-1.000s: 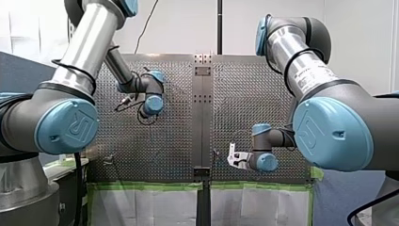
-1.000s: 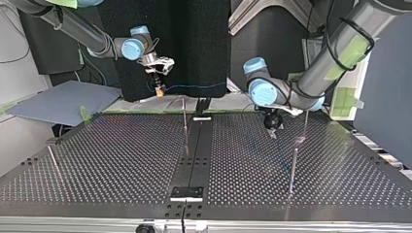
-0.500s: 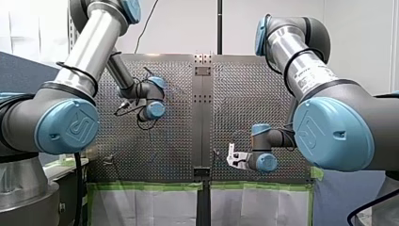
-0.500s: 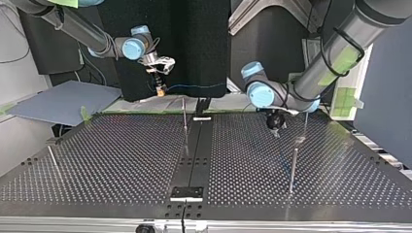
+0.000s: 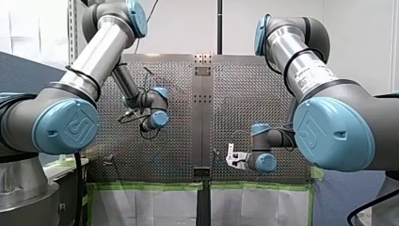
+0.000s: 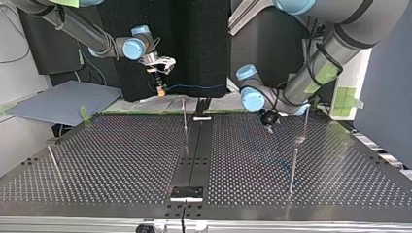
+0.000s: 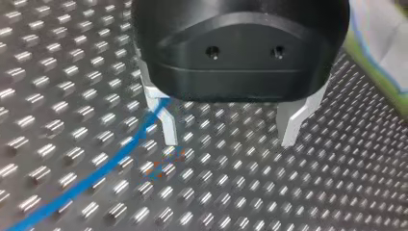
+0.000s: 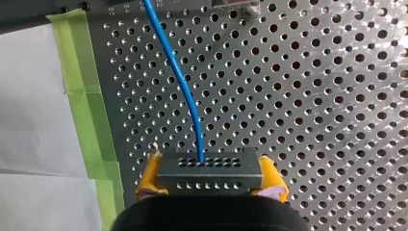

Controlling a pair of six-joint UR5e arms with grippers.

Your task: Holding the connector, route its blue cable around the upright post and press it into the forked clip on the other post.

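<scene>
Connector (image 8: 210, 171) clamped between the yellow-padded fingers (image 8: 272, 179) of my right gripper (image 8: 210, 177), upper left of the top view, blue cable (image 8: 185, 91) running out ahead. Metal fingers (image 7: 168, 130) of my left gripper (image 7: 230, 140) spread open close over the counter (image 6: 121, 155), right of centre, cable passing beside one finger.

Reaches in w/ left arm (image 5: 101, 52), elbow bent, wrist tipped down. Holds left gripper (image 7: 230, 140) low, metal fingers (image 7: 169, 132) pointing down & spread wide. Stretches right arm (image 5: 301, 61) out long, wrist bent down at the end. Hangs right gripper (image 8: 210, 180) up in the air, yellow pads (image 8: 146, 175) squeezed tight on connector (image 8: 210, 166)
</scene>
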